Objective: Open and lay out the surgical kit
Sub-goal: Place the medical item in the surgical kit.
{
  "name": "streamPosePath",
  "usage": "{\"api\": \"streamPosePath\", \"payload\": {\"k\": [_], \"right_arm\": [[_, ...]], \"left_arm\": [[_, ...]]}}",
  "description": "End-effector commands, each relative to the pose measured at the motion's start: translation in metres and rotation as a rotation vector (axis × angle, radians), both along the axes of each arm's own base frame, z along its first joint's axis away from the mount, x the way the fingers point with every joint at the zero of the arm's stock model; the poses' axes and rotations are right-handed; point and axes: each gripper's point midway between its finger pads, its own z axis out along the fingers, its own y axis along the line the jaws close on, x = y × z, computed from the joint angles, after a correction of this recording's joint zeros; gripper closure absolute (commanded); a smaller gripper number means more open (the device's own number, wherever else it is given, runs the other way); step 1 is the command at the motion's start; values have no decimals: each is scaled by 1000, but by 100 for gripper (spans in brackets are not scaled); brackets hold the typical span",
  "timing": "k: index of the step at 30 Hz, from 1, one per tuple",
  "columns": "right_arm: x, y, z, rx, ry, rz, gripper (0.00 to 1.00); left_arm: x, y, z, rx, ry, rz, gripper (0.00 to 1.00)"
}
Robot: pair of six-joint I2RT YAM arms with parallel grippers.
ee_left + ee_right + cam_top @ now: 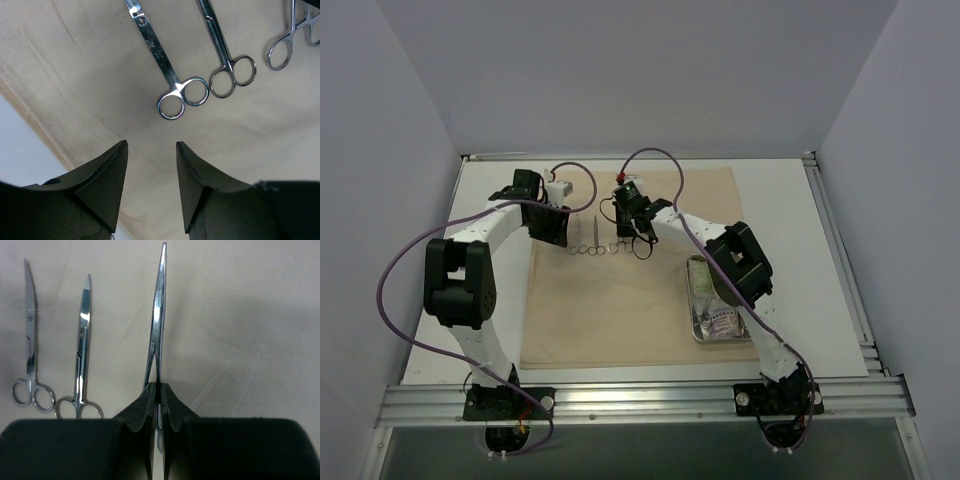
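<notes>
The beige cloth wrap (620,300) lies spread flat on the table. Two pairs of steel ring-handled scissors (586,240) lie side by side on its far part; they show in the left wrist view (170,75) and the right wrist view (30,350). My right gripper (623,232) is shut on a third tool, a clamp (158,315), holding it by its shanks just right of the other two, tip pointing away. My left gripper (552,228) is open and empty above the cloth's left edge, just short of the ring handles. The steel tray (692,300) with pale packets (718,322) sits on the cloth's right side.
White table surface (490,330) borders the cloth on the left and right. Grey walls enclose the table on three sides. Purple cables loop above both arms. An aluminium rail (640,400) runs along the near edge.
</notes>
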Motion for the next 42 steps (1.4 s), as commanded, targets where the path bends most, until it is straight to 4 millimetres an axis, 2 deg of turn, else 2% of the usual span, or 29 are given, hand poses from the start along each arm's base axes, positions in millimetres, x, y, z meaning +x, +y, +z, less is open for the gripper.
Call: {"api": "streamPosePath", "payload": {"k": [1, 10, 20, 24, 27, 30, 38, 42], "right_arm": [[0, 0, -1, 9, 29, -32, 100], [-6, 6, -10, 10, 53, -21, 100], [-2, 0, -17, 9, 65, -57, 100], [-1, -4, -14, -1, 55, -71, 100], [0, -4, -8, 0, 45, -69, 92], [0, -1, -2, 11, 42, -44, 88], [2, -5, 19, 6, 5, -55, 88], [4, -9, 20, 4, -1, -80, 89]], "left_arm": [[13, -1, 21, -12, -78, 15, 48], [13, 0, 16, -8, -66, 16, 48], [14, 1, 17, -3, -66, 17, 47], [13, 0, 16, -5, -62, 16, 48], [13, 0, 14, -4, -57, 15, 47], [13, 1, 13, 1, -53, 15, 47], [14, 1, 13, 2, -52, 15, 48], [14, 0, 13, 2, -52, 14, 48]]}}
